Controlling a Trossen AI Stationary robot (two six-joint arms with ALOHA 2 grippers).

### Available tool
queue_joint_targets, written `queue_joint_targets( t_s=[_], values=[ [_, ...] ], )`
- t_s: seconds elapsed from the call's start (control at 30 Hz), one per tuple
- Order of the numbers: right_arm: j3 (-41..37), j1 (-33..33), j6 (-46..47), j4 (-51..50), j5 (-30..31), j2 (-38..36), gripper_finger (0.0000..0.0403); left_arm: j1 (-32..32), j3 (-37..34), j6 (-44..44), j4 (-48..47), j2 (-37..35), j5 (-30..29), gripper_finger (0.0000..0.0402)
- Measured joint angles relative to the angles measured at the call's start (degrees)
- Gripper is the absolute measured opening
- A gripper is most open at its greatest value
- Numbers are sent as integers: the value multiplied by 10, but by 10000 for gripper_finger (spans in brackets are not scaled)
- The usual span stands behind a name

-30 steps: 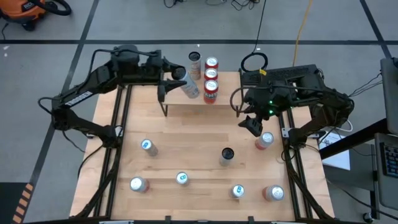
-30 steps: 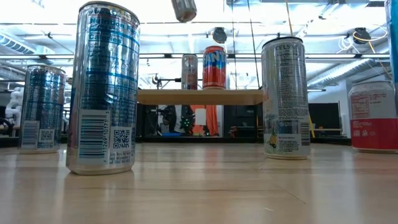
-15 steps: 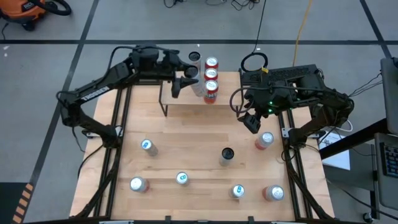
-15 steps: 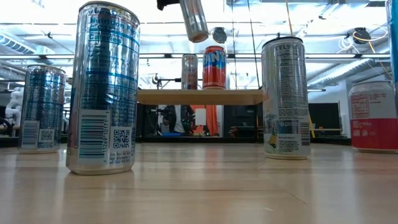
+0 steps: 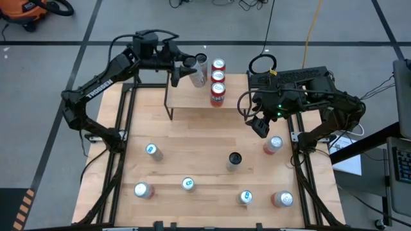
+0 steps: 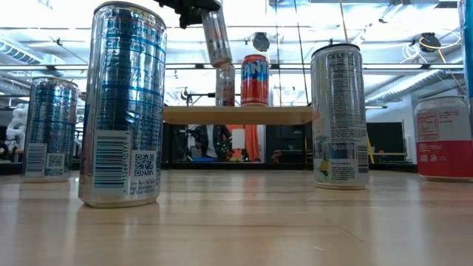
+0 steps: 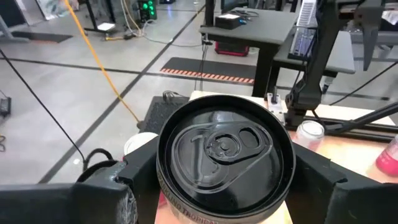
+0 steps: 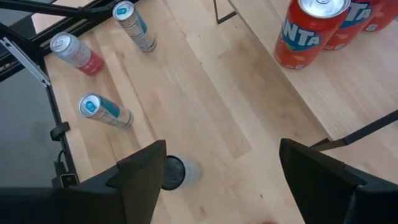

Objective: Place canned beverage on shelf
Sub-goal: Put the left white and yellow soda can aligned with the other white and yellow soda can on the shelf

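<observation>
Wooden table [image 5: 192, 147]; left claw [image 5: 183, 69] grips can [image 5: 197, 76] above shelf [image 5: 192, 101]; right claw [image 5: 258, 126] open.

High view: straight down over the whole surface [image 5: 192, 141] and both arms. Low view: level at surface height, close behind standing cans, facing the shelf [image 6: 236, 114], also seen from above. Wrist views: each looking past own claw, the right one down at surface and shelf.
</observation>
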Motion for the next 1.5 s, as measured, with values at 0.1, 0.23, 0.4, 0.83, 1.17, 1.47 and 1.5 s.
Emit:
queue_joint_targets(
  t_s=[0.1, 0.23, 0.4, 0.83, 1.17, 1.47, 1.5],
  values=[
    [0, 0, -3, 0, 3, 0, 290, 10, 0, 1, -3, 11, 9, 251],
    [0, 0, -6, 0, 17, 0, 290, 13, 0, 29, -3, 31, 13, 251],
    [0, 0, -6, 0, 16, 0, 290, 12, 0, 31, -6, 58, 13, 251],
    [0, 0, -18, 0, 16, 0, 290, 12, 0, 32, -32, 72, 14, 251],
    [0, 0, -19, 0, 17, 0, 290, 12, -2, 91, -117, 71, 33, 251],
    [0, 0, -28, 0, 30, 0, 290, 13, -4, 99, -44, 74, 28, 252],
    [0, 0, -28, 0, 30, 0, 290, 13, -4, 99, -46, 75, 27, 252]
  ],
)
